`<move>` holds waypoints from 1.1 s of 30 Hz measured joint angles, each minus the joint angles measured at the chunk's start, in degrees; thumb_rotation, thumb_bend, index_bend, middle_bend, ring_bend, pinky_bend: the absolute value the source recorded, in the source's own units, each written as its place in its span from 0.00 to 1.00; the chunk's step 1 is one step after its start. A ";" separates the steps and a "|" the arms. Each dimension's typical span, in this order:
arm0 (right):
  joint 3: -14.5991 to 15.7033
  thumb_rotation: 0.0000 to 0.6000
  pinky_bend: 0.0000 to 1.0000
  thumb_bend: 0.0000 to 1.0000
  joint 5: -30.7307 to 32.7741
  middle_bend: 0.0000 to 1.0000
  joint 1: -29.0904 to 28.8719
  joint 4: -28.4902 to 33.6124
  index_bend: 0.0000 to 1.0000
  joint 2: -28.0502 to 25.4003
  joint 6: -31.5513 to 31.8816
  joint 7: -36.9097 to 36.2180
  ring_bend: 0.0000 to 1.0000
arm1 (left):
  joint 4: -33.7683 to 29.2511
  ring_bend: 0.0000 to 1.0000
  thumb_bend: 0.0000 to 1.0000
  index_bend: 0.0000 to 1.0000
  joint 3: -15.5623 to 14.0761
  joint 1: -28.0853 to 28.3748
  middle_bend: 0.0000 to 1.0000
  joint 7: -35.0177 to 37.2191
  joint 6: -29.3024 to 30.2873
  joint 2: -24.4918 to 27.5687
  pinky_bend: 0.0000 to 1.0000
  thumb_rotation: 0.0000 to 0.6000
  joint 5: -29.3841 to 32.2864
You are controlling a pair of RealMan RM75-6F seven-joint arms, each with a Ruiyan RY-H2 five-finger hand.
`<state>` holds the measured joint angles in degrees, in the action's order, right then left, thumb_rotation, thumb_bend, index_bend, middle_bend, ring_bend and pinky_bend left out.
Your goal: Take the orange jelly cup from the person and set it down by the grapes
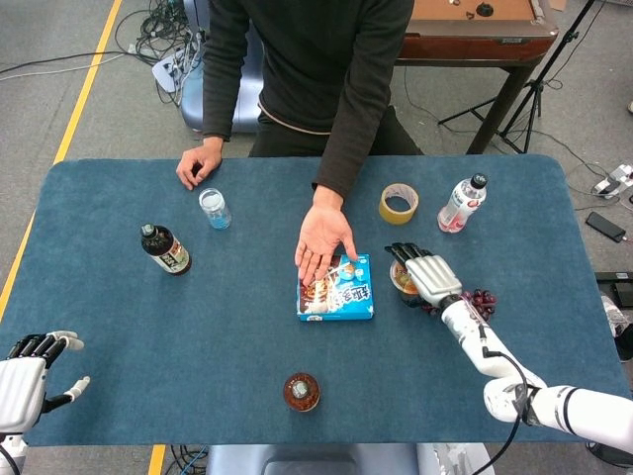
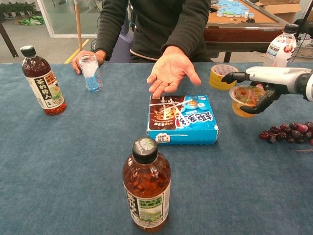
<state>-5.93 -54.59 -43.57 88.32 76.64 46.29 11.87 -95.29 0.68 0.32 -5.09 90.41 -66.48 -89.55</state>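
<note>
The orange jelly cup [image 1: 403, 282] [image 2: 245, 101] is just above the blue table between the snack box [image 1: 336, 289] [image 2: 182, 119] and the dark grapes [image 1: 481, 300] [image 2: 288, 131], a short gap from the grapes. My right hand [image 1: 427, 275] [image 2: 266, 81] still holds it. Its fingers stretch out straight above the cup's rim, and its thumb curves beside the cup's right wall. My left hand [image 1: 28, 371] hovers at the table's near left corner with fingers apart, holding nothing. The person's open palm [image 1: 321, 242] [image 2: 171, 71] hangs above the box.
A roll of yellow tape [image 1: 399, 204] [image 2: 221, 76] and a water bottle [image 1: 461, 203] [image 2: 280, 46] stand behind the cup. One tea bottle [image 1: 302, 392] [image 2: 146, 186] is at the near edge, another [image 1: 165, 249] [image 2: 43, 81] at the left. A small clear bottle [image 1: 214, 209] [image 2: 91, 72] sits by the person's other hand.
</note>
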 measured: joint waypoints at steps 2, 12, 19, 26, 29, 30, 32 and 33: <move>0.18 1.00 0.14 0.44 0.58 0.00 -0.03 0.42 0.00 -0.59 -0.27 0.61 0.00 | -0.06 0.29 0.17 0.42 -0.01 0.05 0.34 -0.07 -0.05 -0.03 0.20 1.00 -0.07; 0.43 1.00 0.11 0.21 1.52 0.00 0.30 1.93 0.00 -1.53 0.62 1.83 0.00 | -0.41 0.29 0.17 0.42 0.16 -0.07 0.34 -0.24 0.41 0.36 0.20 1.00 -0.07; 0.52 1.00 0.11 0.21 -2.59 0.02 3.61 10.22 0.00 -7.31 8.26 2.56 0.00 | -0.32 0.29 0.17 0.42 0.33 -0.10 0.34 -0.09 0.38 0.45 0.20 1.00 0.34; 2.84 1.00 0.11 0.21 -9.12 0.04 11.48 19.15 0.00 -15.30 19.18 2.74 0.00 | -0.16 0.29 0.17 0.42 0.76 0.20 0.34 -0.01 0.17 0.37 0.20 1.00 0.65; 4.30 1.00 0.11 0.21 -12.45 0.05 15.38 21.10 0.00 -17.30 23.96 2.27 0.00 | -0.27 0.29 0.17 0.42 0.91 0.32 0.34 -0.18 0.30 0.20 0.20 1.00 0.53; 4.93 1.00 0.11 0.21 -13.88 0.05 17.03 21.59 0.00 -17.85 25.93 1.92 0.00 | -0.29 0.29 0.17 0.42 0.93 0.36 0.34 -0.30 0.28 0.12 0.20 1.00 0.53; 5.92 1.00 0.11 0.21 -16.13 0.06 19.62 22.01 0.00 -18.39 28.94 1.19 0.00 | -0.34 0.29 0.17 0.42 0.95 0.45 0.34 -0.50 0.13 0.01 0.20 1.00 0.58; 6.63 1.00 0.11 0.21 -17.65 0.06 21.42 22.12 0.00 -18.61 30.95 0.63 0.00 | -0.40 0.29 0.17 0.42 0.95 0.53 0.34 -0.64 0.00 -0.05 0.20 1.00 0.58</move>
<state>0.70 -72.24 -22.15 110.43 58.03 77.25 12.50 -95.69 1.63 0.85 -5.74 90.42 -66.53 -88.97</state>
